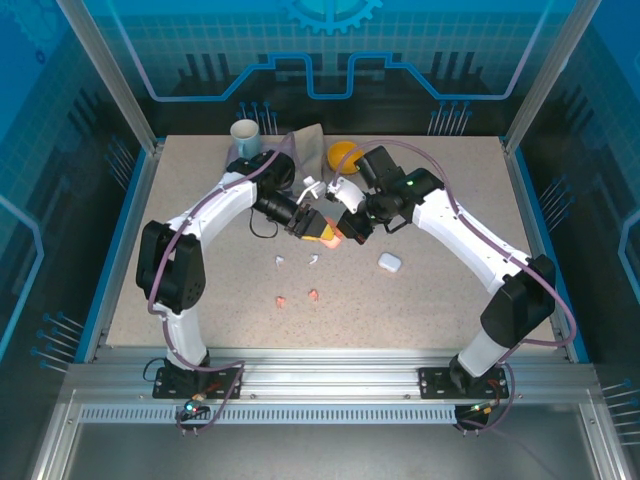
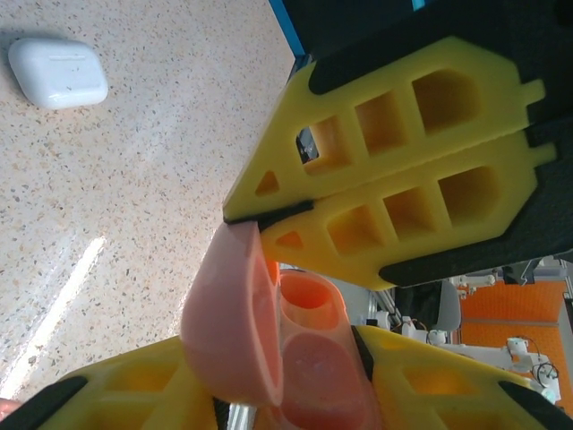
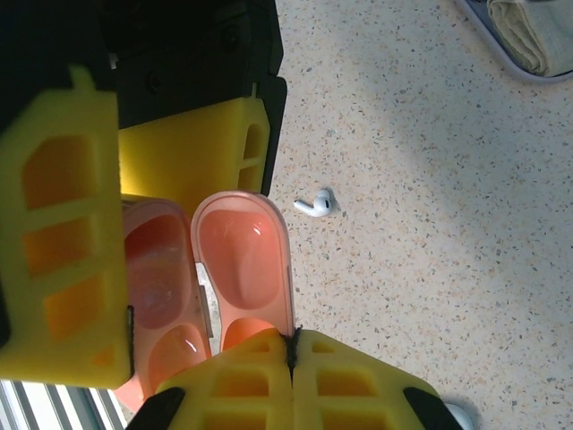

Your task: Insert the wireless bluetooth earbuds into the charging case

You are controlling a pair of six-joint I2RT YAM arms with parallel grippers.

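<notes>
Sitting between left gripper jaws, pink case

A glossy salmon-pink rounded plastic charging case is hinged open, its lid swung back. Just nearer lie one tiny white stemmed earbud and a second white earbud. Nearer again lie a salmon-pink earbud and its twin. A closed white rounded case lies to the right.

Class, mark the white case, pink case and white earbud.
white case (image 2: 58, 61), left wrist view, top face
pink case (image 3: 243, 260), right wrist view, inside of lid
white earbud (image 3: 313, 207), right wrist view, middle
</notes>
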